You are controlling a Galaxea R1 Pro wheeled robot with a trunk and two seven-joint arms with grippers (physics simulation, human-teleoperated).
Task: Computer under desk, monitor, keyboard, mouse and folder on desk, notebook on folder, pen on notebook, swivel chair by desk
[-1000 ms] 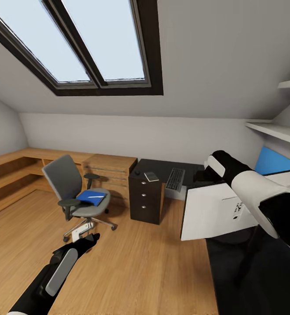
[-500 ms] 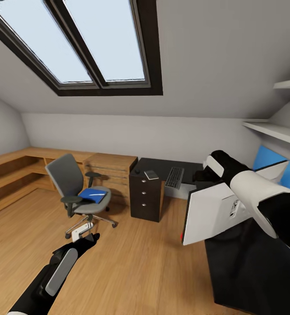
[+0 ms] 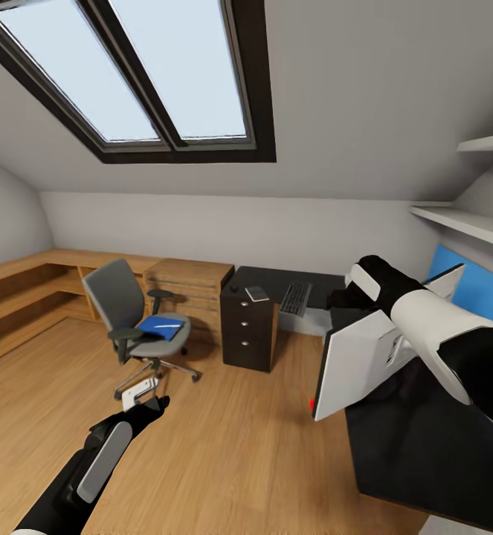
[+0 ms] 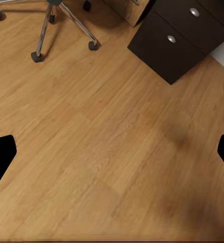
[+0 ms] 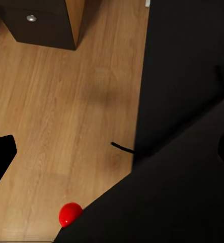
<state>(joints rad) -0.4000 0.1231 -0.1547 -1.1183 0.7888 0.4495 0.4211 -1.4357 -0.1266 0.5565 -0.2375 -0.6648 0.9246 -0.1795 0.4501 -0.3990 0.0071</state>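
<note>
The monitor [image 3: 361, 357] hangs in the air at the robot's right, over the near wing of the desk [image 3: 424, 453], tilted so that its white back faces the head camera. A thin black edge runs down its near side, and a small red light glows at its lower corner. In the right wrist view the black front of the monitor [image 5: 162, 202] spreads across the frame with that red light at its edge. The right gripper [image 3: 348, 299] is at the monitor's top edge and the monitor rides with the arm; the fingertips [image 5: 1, 154] show as dark shapes at the frame's two sides, and it cannot be told from these pictures how far the jaws are closed.

The desk has a glossy black top and a bright blue back panel [image 3: 473, 286] behind the monitor. On its far wing lie the slim dark keyboard [image 3: 296, 297] and, just beside it toward the drawer unit [image 3: 250, 331], the small grey-white notebook [image 3: 256, 293].

The grey swivel chair [image 3: 134, 319] stands on the light wood floor [image 3: 239, 446], well apart from the desk, next to a low light-wood cabinet [image 3: 190, 286]. The blue folder [image 3: 160, 327] lies flat on its seat with the pale pen [image 3: 166, 325] on top.

The left gripper [image 3: 142, 397] hovers over the bare floor, its jaws spread wide and empty.
</note>
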